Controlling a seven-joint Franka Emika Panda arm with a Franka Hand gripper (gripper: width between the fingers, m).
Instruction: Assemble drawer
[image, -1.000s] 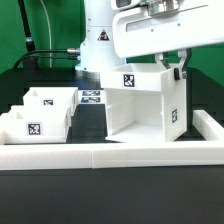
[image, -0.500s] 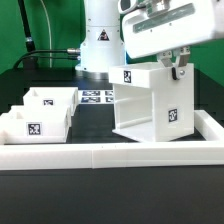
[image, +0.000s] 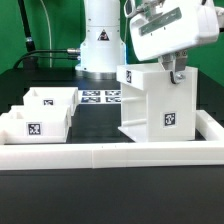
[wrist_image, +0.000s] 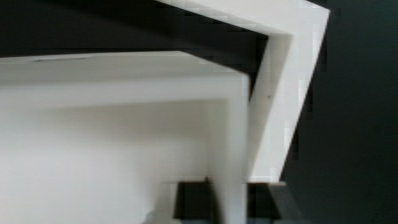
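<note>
The white drawer casing (image: 155, 105) stands at the exterior view's right, upright with its top level, open front facing left, tags on its top and right side. My gripper (image: 178, 72) is shut on the top of the casing's right wall. In the wrist view the dark fingers (wrist_image: 196, 203) clamp the thin white casing wall (wrist_image: 267, 120) between them. Two small white trays (image: 40, 112) with tags lie one behind the other at the exterior view's left, apart from the casing.
A long low white border wall (image: 110, 155) runs along the front and up the right side. The marker board (image: 98, 96) lies flat at the back middle. The robot base (image: 100, 40) stands behind it.
My gripper has turned at the exterior view's right with the casing wall in it. The casing has turned.
</note>
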